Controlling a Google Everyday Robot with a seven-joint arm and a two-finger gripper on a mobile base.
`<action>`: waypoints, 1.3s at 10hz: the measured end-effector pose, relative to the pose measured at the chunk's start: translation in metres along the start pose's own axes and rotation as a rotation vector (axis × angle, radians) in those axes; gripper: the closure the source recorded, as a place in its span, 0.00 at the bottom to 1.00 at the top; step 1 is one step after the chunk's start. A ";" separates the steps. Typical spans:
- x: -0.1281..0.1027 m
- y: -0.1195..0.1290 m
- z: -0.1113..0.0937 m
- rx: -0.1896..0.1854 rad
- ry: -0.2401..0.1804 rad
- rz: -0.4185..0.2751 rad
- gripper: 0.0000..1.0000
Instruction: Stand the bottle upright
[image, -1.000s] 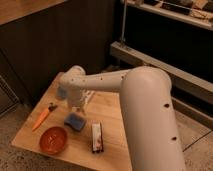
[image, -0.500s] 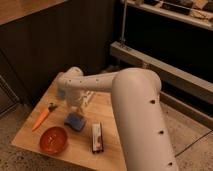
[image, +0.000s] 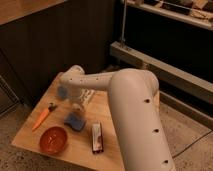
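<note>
The bottle (image: 89, 96) looks like the slender white object lying on its side on the wooden table (image: 122, 155), just right of the wrist and partly covered by it. My gripper (image: 75, 102) hangs from the white arm (image: 100, 80) over the table's back left part. It points down, right beside the bottle's left end. Whether it touches the bottle cannot be made out.
An orange carrot (image: 42, 116) lies at the table's left edge. A red bowl (image: 53, 139) sits at the front left, with a blue sponge (image: 75, 121) behind it. A flat black-and-white bar (image: 97, 137) lies at the front centre. Dark walls and a metal rack (image: 150, 55) stand behind.
The thick part of the arm has swung leftward across the view. The wrist and gripper stay at nearly the same spot by the bottle, which is still lying down.
</note>
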 end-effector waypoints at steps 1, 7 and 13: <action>-0.001 -0.001 0.000 0.000 -0.002 0.014 0.35; -0.002 -0.003 0.000 -0.010 0.004 0.059 0.35; -0.007 0.000 0.015 -0.029 -0.018 0.073 0.35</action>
